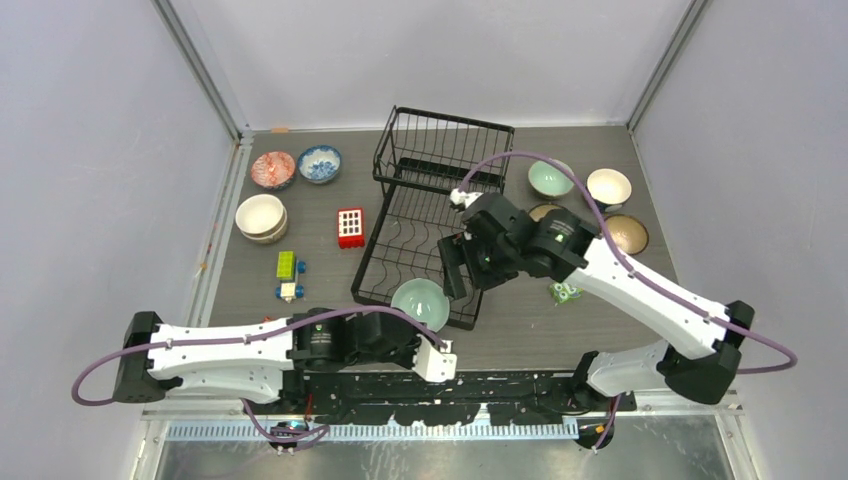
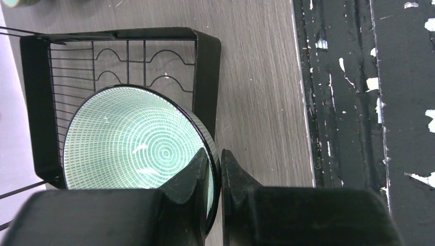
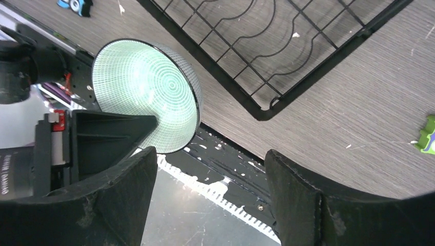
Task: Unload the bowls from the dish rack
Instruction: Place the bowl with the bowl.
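One pale green bowl [image 1: 420,303] with a fine ringed pattern is held tilted in the air above the bottom edge of the black wire dish rack [image 1: 400,235], just below the centre of the top view. My left gripper [image 2: 215,156] is pinched tight on its rim, one finger inside the bowl and one outside. My right gripper [image 1: 456,272] hangs over the rack's flat tray, just right of the bowl, its jaws spread with nothing between them. A red patterned bowl [image 1: 272,168] and a blue-and-white bowl [image 1: 320,163] stand on the table at upper left.
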`<state>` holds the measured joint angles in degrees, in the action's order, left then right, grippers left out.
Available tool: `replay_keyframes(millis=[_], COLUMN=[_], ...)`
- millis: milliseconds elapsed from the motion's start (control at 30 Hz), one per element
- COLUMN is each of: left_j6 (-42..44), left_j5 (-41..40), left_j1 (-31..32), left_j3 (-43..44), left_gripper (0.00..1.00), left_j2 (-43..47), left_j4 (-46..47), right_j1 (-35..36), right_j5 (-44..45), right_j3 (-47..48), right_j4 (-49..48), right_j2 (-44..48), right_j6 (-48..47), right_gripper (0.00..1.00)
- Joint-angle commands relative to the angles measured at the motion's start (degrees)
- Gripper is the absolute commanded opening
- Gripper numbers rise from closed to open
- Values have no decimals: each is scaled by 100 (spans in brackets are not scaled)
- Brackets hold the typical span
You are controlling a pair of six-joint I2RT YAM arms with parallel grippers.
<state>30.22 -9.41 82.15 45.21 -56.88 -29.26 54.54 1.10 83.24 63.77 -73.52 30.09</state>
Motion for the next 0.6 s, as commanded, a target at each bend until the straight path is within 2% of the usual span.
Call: replay_keyframes(millis=[0, 567], left_j6=[278, 39], left_j5=[-220, -29], left_j1=[48, 47], left_j3=[366, 243], left_gripper=[0, 0], left_j2=[161, 591], left_j4=[228, 339], right_j1=[332, 471], right_j5=[245, 363], right_j3=[131, -17], right_j4=[-181, -801], right_j2=[-341, -1105], right_j6=[19, 83], right_gripper=[79, 46])
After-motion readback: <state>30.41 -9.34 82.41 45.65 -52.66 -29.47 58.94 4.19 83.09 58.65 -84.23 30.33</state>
